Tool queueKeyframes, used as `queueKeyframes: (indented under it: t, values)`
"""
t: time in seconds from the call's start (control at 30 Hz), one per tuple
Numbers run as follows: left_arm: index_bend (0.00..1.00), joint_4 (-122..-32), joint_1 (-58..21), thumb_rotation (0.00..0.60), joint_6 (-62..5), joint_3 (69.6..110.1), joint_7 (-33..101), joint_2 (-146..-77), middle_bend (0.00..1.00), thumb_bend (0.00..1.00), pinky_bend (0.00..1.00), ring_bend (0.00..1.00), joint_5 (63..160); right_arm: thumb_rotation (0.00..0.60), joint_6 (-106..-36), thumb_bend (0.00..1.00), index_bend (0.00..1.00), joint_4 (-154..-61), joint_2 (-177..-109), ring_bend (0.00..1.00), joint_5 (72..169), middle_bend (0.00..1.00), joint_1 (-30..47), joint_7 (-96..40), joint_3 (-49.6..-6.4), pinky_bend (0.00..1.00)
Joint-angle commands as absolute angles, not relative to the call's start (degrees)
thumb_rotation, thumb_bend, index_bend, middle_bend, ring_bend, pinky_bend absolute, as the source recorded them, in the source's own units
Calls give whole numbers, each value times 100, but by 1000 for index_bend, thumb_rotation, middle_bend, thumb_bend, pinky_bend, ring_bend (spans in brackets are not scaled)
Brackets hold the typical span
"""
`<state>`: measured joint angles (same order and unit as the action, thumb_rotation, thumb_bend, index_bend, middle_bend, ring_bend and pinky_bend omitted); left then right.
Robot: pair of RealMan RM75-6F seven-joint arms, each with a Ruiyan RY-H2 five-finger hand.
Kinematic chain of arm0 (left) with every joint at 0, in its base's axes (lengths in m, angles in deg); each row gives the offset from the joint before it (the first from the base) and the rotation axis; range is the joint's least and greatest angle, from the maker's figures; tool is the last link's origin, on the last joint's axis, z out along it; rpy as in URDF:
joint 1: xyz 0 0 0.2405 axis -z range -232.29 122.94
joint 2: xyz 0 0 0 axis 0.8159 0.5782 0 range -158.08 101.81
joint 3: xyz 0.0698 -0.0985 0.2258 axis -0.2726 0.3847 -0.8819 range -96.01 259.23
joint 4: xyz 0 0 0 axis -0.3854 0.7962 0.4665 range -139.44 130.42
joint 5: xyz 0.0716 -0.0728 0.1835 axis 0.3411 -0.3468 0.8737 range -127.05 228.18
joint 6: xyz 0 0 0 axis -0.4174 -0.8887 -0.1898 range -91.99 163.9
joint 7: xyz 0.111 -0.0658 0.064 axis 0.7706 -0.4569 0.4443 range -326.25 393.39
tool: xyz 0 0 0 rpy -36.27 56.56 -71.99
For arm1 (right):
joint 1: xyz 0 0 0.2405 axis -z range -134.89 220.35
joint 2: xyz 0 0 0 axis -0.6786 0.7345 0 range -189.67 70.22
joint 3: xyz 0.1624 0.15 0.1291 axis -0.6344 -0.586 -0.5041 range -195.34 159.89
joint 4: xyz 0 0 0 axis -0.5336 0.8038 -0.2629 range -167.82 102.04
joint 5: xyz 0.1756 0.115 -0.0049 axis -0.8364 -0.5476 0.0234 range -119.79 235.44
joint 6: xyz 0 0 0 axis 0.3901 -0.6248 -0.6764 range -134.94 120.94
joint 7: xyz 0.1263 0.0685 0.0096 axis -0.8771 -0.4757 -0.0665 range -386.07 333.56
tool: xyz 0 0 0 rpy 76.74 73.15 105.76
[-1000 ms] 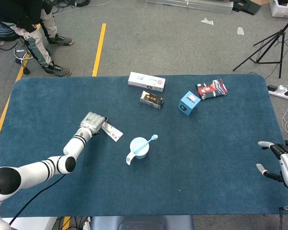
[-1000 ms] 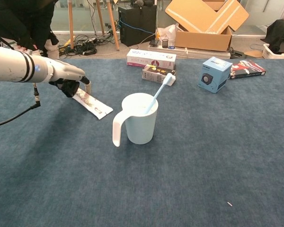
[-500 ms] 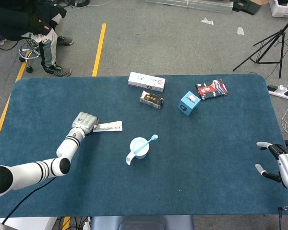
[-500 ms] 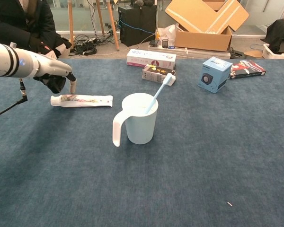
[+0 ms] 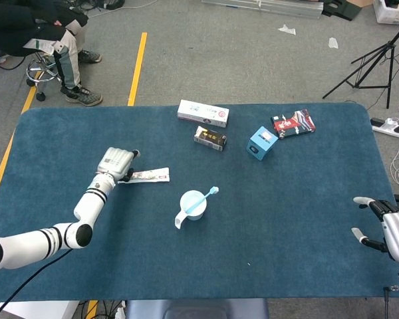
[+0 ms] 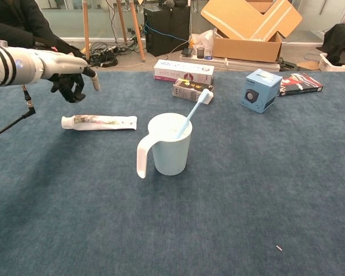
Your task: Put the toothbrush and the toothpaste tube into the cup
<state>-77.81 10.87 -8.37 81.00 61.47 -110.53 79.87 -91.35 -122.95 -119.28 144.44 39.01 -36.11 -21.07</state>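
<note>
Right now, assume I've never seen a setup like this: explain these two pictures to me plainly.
This is a two-armed robot at a blue table. One picture looks down from its head, the other forward from its chest. The left robot hand hovers open above the toothpaste tube, which lies flat on the cloth. The toothbrush already stands in the cup. The right robot hand waits open at the table's edge. Several small boxes lie at the far side. Nothing is held.

White arm segments with black joint bands, a black cable, and a silver-grey left hand [image 5: 117, 161].
</note>
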Motion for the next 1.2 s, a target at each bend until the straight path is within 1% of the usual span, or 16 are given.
queueKeyframes:
  t: [0.03, 0.07, 0.1, 0.13, 0.17, 0.2, 0.47, 0.57, 0.93, 1.2]
  values:
    - [286, -7668, 980, 600, -839, 8215, 6060, -11143, 103, 205, 254, 116, 7996, 600, -9119, 157, 333, -12292, -11931, 339, 14432, 417, 3893, -3610, -2110, 473]
    - [292, -7630, 961, 600, -839, 8234, 6065, -11172, 73, 200, 209, 83, 7979, 600, -9109, 157, 333, -12289, -11933, 339, 14423, 417, 3889, -3610, -2113, 473]
    - [303, -7586, 946, 600, -844, 8245, 6082, -11204, 27, 187, 127, 35, 7972, 600, -9093, 158, 333, -12285, -11934, 339, 14412, 418, 3882, -3607, -2116, 473]
    - [310, -7523, 926, 600, -852, 8249, 6120, -11250, 7, 175, 69, 12, 7961, 600, -9066, 158, 333, -12281, -11936, 339, 14394, 418, 3872, -3604, -2120, 473]
    - [316, -7480, 913, 600, -848, 8255, 6145, -11283, 0, 161, 22, 0, 7952, 600, -9042, 158, 333, -12278, -11937, 339, 14377, 417, 3861, -3601, -2124, 473]
    - [317, -7436, 898, 600, -849, 8262, 6167, -11316, 0, 153, 7, 0, 7946, 600, -9016, 158, 333, -12277, -11939, 339, 14358, 417, 3851, -3595, -2129, 473]
    - [347, -6892, 721, 600, -773, 8411, 6165, -11671, 0, 137, 0, 0, 7939, 600, -8841, 157, 333, -12256, -11952, 339, 14244, 418, 3775, -3577, -2156, 473]
    - [362, -6690, 667, 600, -783, 8524, 6120, -11823, 0, 108, 0, 0, 7951, 600, -8829, 158, 333, -12247, -11947, 339, 14227, 417, 3772, -3599, -2160, 473]
    - [408, -6058, 561, 600, -596, 8927, 6012, -12318, 0, 101, 0, 0, 7920, 600, -8803, 158, 333, -12231, -11951, 339, 14195, 417, 3759, -3603, -2168, 473]
    - [455, -5793, 490, 600, -407, 9003, 6164, -12448, 0, 101, 0, 0, 7844, 600, -8803, 158, 333, -12222, -11941, 339, 14182, 418, 3759, -3642, -2177, 473]
